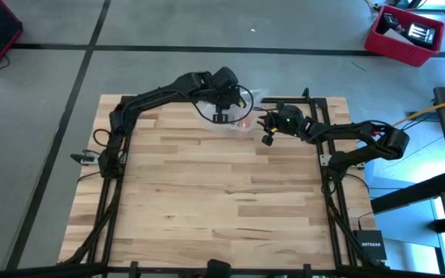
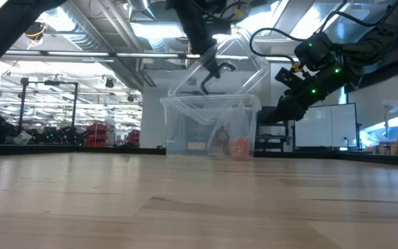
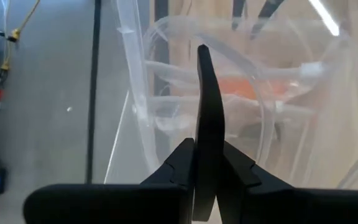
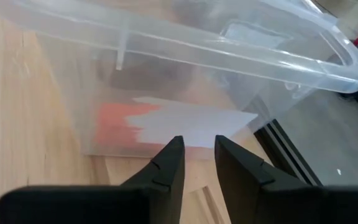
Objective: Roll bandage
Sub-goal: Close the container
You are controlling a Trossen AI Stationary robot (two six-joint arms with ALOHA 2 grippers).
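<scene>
Slippage worries us: left gripper (image 2: 210, 72) pinches the tilted lid (image 2: 237, 55) by its thin edge above the box (image 2: 185, 128), where the bandage (image 2: 220, 142) seems to lie; right gripper (image 4: 197, 143) hovers beside, slightly spread, empty.

High view: straight down over my whole table (image 1: 207, 201), both my arms in frame, floor around it. The clear box (image 1: 226, 116) sits toward twelve o'clock.

Low view: at table-top height, level across the boards into the room; same clear box (image 2: 211, 128) mid-frame, well back.

Left wrist view: looks past my own dark fingers (image 3: 209, 112), very close on the box wall (image 3: 166, 81), floor beyond.

Right wrist view: past my fingers (image 4: 169, 165), close on the box's side (image 4: 185, 74).

All four share the box.
</scene>
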